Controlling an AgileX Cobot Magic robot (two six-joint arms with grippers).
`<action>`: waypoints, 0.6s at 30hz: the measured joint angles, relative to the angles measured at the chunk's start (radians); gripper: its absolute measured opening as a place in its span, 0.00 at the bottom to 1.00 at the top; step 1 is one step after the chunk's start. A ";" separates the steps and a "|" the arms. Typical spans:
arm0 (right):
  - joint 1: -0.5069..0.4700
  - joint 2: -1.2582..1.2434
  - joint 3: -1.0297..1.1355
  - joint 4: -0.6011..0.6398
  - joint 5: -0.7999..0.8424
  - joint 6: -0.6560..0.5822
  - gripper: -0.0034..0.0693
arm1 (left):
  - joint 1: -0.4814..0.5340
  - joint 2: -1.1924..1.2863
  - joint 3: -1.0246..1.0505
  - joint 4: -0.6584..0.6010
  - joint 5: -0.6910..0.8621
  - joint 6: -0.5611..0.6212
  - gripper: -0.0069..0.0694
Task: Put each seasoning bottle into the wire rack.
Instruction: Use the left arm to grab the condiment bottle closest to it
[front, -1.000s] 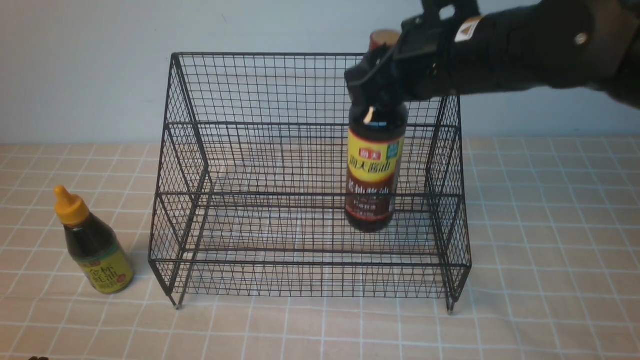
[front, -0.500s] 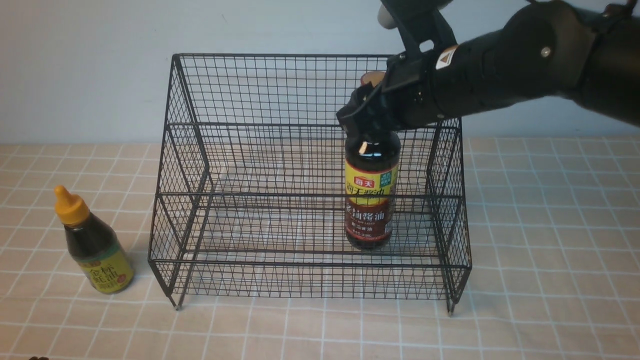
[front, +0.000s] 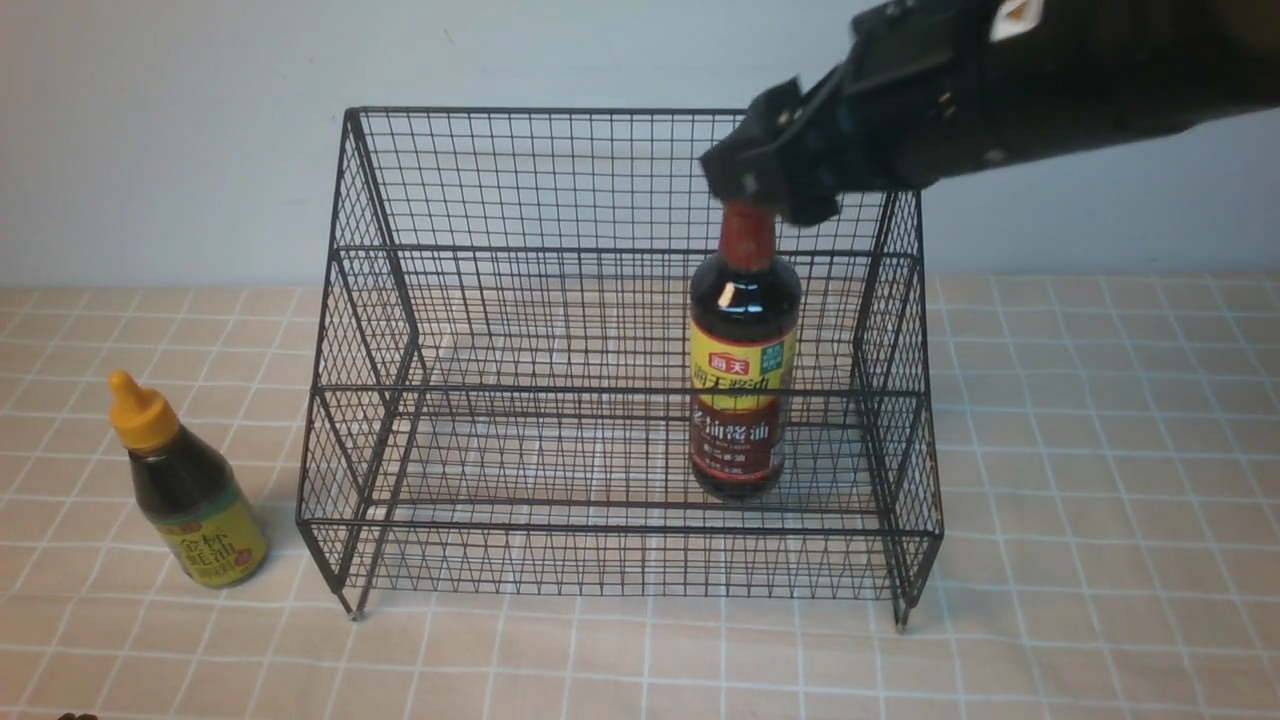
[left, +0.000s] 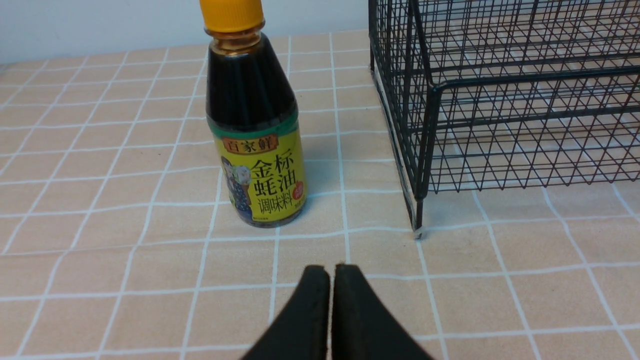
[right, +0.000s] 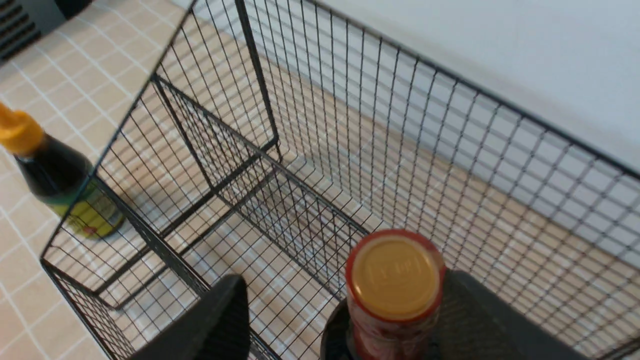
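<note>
The tall seasoning bottle (front: 742, 390), with its red-brown neck wrap and yellow-and-maroon label, stands upright on the middle tier of the black wire rack (front: 500, 250), toward its right side. My right gripper (front: 765, 190) hovers open just above the cap. In the right wrist view the cap (right: 395, 272) sits close to one finger, with a wide gap to the other. The short bottle (front: 185, 500) with the orange-yellow nozzle stands on the table left of the rack. My left gripper (left: 330, 270) is shut and empty, low over the table in front of that bottle (left: 255, 140).
A checked peach tablecloth (front: 1100, 450) covers the table. A pale wall stands right behind the rack. The rack's front left foot (left: 417, 232) rests a short way to the side of the short bottle.
The right gripper lowered the tall bottle onto the rack's middle tier, opened, and rose off its neck. The bottle now stands free. The left gripper and the short bottle have not moved.
</note>
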 joint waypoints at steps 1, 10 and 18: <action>0.000 -0.046 -0.001 -0.045 0.018 0.049 0.65 | 0.000 0.000 0.000 0.000 0.000 0.000 0.08; 0.000 -0.332 -0.007 -0.353 0.215 0.339 0.15 | 0.000 0.000 0.000 0.000 0.000 0.000 0.08; 0.000 -0.737 0.215 -0.504 0.233 0.547 0.03 | 0.000 0.000 0.000 0.000 0.000 0.000 0.08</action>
